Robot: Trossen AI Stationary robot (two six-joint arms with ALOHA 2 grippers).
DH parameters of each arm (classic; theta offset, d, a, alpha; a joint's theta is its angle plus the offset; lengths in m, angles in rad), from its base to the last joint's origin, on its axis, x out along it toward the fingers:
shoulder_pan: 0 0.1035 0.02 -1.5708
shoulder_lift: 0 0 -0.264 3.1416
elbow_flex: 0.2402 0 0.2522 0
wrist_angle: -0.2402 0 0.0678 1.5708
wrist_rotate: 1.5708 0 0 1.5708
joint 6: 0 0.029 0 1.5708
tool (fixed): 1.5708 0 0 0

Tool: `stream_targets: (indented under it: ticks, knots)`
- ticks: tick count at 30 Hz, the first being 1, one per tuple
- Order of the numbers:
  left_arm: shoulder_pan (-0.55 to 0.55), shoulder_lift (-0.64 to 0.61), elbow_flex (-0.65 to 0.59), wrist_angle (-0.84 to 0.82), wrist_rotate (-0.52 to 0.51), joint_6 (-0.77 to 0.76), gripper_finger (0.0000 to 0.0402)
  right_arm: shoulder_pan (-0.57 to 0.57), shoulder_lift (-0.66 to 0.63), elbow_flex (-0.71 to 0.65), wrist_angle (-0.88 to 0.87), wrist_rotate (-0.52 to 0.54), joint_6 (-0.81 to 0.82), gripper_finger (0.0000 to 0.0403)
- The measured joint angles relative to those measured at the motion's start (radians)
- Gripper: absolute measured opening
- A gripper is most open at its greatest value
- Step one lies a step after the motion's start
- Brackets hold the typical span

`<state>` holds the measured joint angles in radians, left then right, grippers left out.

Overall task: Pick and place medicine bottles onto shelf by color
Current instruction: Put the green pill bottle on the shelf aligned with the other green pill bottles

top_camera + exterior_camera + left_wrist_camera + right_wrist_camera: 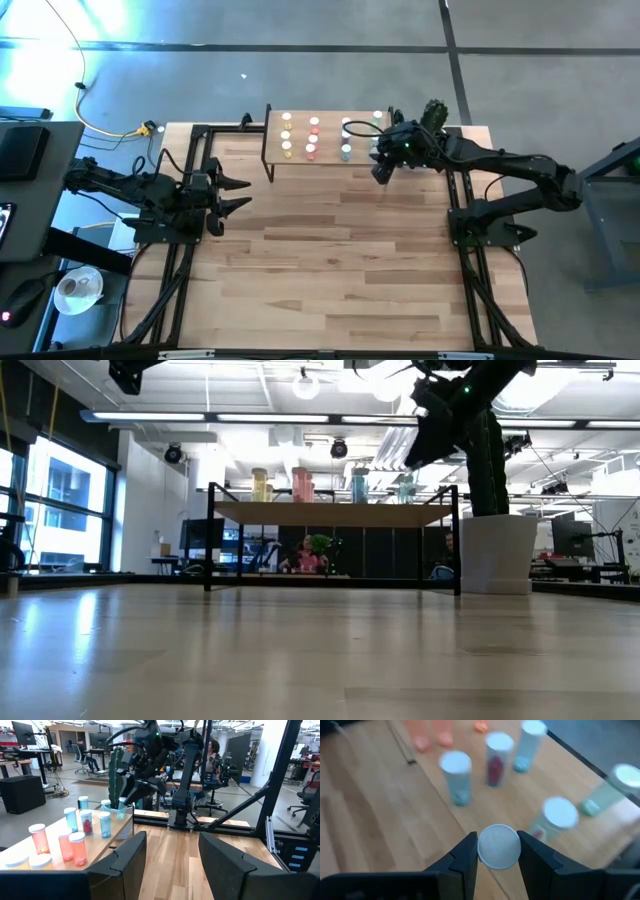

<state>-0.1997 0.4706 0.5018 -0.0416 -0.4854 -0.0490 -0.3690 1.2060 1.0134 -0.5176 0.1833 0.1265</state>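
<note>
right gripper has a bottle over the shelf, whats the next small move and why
Probably lower it straight down: the right gripper is shut on a white-capped bottle above the shelf, beside the green bottles, with bare board below.

White ribbed cap of the small bottle between my right gripper's dark fingers; on the light-wood shelf, white-capped plastic bottles in yellow, pink-red, blue and pale green; dark green cactus in a white pot.
</note>
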Motion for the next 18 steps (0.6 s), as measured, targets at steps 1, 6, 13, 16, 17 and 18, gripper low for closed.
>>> stream_targets:
  ticks: [1, 6, 13, 16, 17, 18]
  knots:
    - [0.000, 0.000, 0.000, 0.000, 0.000, 0.000, 0.0172, 0.005, 0.000, 0.000, 0.013, -0.002, 0.000, 0.0109]
    - [0.000, 0.000, 0.000, 0.000, 0.000, 0.000, 0.0172, 0.006, 0.000, 0.001, 0.046, 0.006, -0.004, 0.0109]
    - [0.000, 0.000, 0.000, -0.001, 0.000, 0.000, 0.0172, -0.029, 0.004, 0.001, 0.047, 0.008, -0.023, 0.0109]
    - [0.000, 0.000, 0.000, -0.001, 0.000, 0.000, 0.0172, -0.041, 0.012, 0.001, 0.049, 0.009, -0.052, 0.0109]
    - [0.000, 0.000, 0.000, -0.001, 0.000, 0.000, 0.0172, -0.043, 0.016, 0.001, 0.057, 0.009, -0.055, 0.0109]
    - [0.000, 0.000, 0.000, -0.001, 0.000, 0.000, 0.0172, -0.045, 0.020, 0.001, 0.059, 0.009, -0.056, 0.0109]
